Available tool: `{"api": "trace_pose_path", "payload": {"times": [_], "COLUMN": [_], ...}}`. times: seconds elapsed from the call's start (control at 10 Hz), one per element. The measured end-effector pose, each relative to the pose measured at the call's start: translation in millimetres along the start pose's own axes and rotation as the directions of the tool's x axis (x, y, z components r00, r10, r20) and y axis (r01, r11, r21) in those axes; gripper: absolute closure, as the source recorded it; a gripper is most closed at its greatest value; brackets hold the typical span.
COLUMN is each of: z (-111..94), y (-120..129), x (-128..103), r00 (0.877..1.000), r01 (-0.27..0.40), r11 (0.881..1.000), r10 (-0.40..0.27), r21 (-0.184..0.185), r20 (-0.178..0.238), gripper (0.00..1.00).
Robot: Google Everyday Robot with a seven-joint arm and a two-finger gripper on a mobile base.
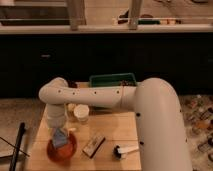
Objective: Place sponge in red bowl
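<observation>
The red bowl (62,150) sits at the front left of the wooden table (115,131). The blue-grey sponge (60,138) is over the bowl's middle, directly under my gripper (59,131). My white arm reaches in from the right and bends down to the bowl. The gripper hangs just above the bowl, right at the sponge. I cannot tell whether the sponge rests in the bowl or is still held.
A white cup (81,113) stands just behind and right of the bowl. A tan block with a dark stripe (93,145) lies to the bowl's right. A white object with a dark end (125,150) lies further right. A green bin (112,80) stands at the back.
</observation>
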Motion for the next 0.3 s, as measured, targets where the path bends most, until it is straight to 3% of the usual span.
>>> {"api": "trace_pose_path", "payload": {"times": [0.2,0.3], "z": [0.0,0.6], "y": [-0.3,-0.1], "x": [-0.7,-1.1], "r00": [1.000,1.000], "r01": [0.004,0.004], "r11": [1.000,1.000], "r10": [-0.004,-0.004], "r21": [0.005,0.005], "r20": [0.001,0.003], "gripper": [0.22,0.20]}}
